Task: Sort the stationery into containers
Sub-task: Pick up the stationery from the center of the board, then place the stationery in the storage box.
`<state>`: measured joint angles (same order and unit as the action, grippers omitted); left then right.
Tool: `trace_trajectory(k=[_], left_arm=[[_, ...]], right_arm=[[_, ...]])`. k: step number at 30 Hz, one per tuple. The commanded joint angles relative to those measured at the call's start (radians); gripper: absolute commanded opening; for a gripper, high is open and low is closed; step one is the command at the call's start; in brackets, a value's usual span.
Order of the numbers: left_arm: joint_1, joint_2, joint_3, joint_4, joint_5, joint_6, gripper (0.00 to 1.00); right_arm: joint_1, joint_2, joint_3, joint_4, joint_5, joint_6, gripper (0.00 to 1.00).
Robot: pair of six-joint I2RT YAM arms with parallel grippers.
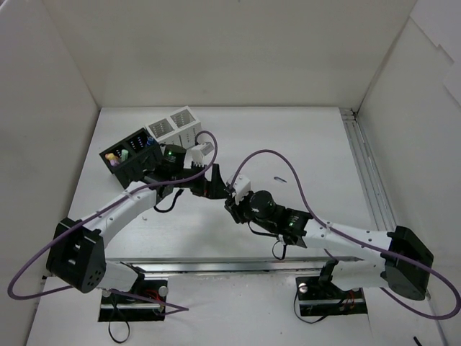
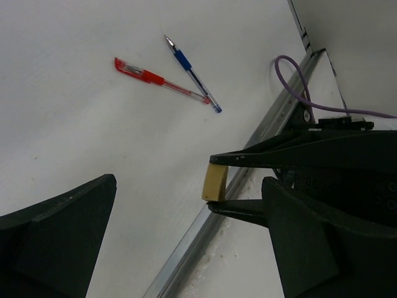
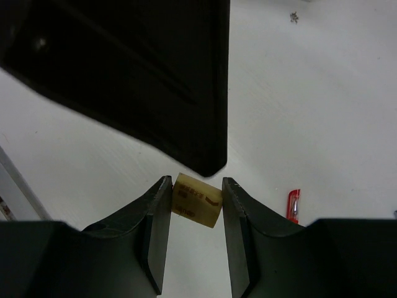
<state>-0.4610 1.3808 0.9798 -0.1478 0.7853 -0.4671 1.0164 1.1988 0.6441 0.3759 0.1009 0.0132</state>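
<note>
A tan eraser is pinched by the narrowed right gripper. The left gripper is spread wide, with a red pen and a blue pen seen at its twelve o'clock.

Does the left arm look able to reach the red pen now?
Probably not. The left end effector is open and empty, and the red pen lies on bare table ahead of it. The right end effector, shut on the eraser, stands in the way, right in front of the left one's open fingers.
</note>
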Motion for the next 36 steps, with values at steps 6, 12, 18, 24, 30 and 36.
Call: trace_trajectory(k=[6,12,18,24,30,36], left_arm=[[-0.036,0.026,0.008,0.086,0.153,-0.042,0.82],[-0.036,0.060,-0.026,0.119,0.181,-0.059,0.65],[-0.056,0.116,-0.021,0.119,0.221,-0.054,0.44],[-0.065,0.130,-0.026,0.140,0.252,-0.062,0.07],[-0.065,0.106,-0.007,0.119,0.223,-0.054,0.00],[-0.041,0.064,0.023,0.097,0.148,-0.076,0.00]], right_arm=[[0.008,0.048,0.117,0.109,0.063,-0.133,0.17],[0.008,0.051,0.144,0.109,0.054,-0.159,0.20],[0.008,0.061,0.169,0.118,0.072,-0.196,0.21],[0.008,0.064,0.183,0.120,0.072,-0.197,0.21],[0.004,0.074,0.187,0.115,0.109,-0.180,0.29],[0.004,0.077,0.212,0.058,0.100,-0.168,0.71]])
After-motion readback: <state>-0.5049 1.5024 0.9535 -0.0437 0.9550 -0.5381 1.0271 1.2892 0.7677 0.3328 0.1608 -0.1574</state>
